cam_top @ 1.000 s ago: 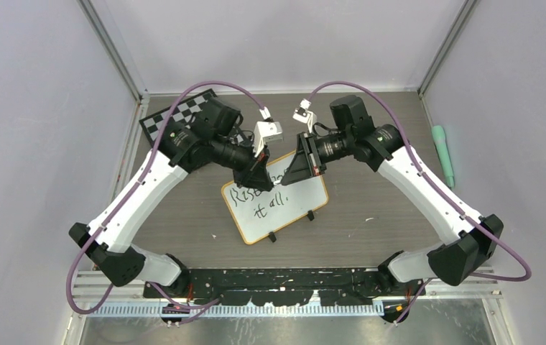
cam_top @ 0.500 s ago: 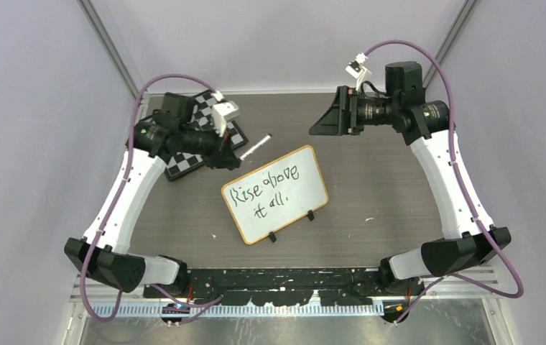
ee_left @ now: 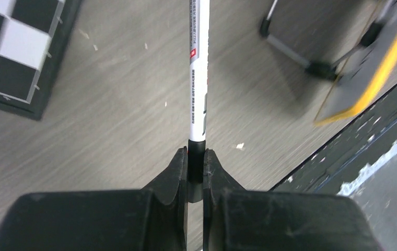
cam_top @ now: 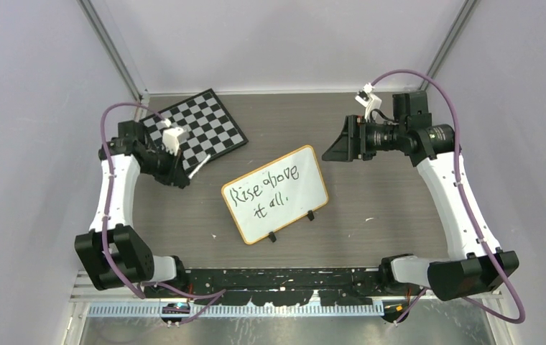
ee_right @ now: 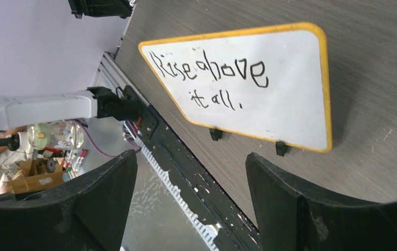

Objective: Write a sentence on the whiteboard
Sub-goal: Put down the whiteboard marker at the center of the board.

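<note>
The whiteboard (cam_top: 295,210) stands tilted on two black feet at the middle of the table. The sentence (cam_top: 264,192) "Rise above it all." runs across it in two black lines. The whiteboard (ee_right: 290,104) and the sentence (ee_right: 209,73) also show in the right wrist view. My left gripper (cam_top: 184,176) hovers to the board's left, near the chessboard's front corner, apart from the board. In the left wrist view this gripper (ee_left: 196,154) is shut on the black end of a white marker (ee_left: 198,78). My right gripper (cam_top: 331,144) is open and empty behind the board's right end, with its fingertips (ee_right: 126,159) wide apart.
A black-and-white chessboard (cam_top: 198,126) lies at the back left, its edge beside the marker (ee_left: 8,52). The whiteboard's orange rim (ee_left: 382,65) shows at the upper right of the left wrist view. A black rail (cam_top: 284,277) runs along the near table edge between the arm bases.
Both arms have drawn back from the whiteboard. The left one carried the marker leftward to the chessboard's corner. The right gripper opened and moved to the back right.
</note>
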`<move>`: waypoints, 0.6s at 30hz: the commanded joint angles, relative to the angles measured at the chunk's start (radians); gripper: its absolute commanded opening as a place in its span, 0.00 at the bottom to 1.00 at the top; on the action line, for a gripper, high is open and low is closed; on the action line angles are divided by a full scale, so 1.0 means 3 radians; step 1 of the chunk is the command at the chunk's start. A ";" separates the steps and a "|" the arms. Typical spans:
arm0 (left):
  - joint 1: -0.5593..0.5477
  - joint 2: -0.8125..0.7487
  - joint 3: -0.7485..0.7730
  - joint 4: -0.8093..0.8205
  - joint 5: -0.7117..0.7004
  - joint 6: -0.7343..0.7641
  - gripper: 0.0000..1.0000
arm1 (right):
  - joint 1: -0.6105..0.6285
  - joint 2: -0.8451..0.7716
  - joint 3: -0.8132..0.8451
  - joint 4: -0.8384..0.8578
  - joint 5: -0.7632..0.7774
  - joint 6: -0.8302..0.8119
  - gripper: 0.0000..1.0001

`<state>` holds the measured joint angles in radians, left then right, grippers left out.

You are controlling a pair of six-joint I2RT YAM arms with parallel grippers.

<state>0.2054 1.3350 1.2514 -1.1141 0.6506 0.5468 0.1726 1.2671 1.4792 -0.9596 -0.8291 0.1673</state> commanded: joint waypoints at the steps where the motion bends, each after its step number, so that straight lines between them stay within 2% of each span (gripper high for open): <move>1: 0.0022 0.0026 -0.0464 0.0195 -0.0434 0.0454 0.00 | -0.0021 -0.0154 -0.0237 0.0007 0.0138 -0.0171 0.80; 11: -0.0128 0.0295 -0.1198 0.0987 -0.1011 0.0583 0.02 | -0.0038 -0.0336 -0.0555 0.0038 0.0455 -0.0379 0.80; 18: -0.0353 0.0601 -0.1351 0.1301 -0.1278 0.0509 0.07 | -0.0047 -0.0412 -0.0646 0.0104 0.0527 -0.0368 0.80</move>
<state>0.1287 1.4689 0.8471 -0.8192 0.3294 0.6933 0.1658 1.1744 1.2846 -0.9653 -0.6937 0.0757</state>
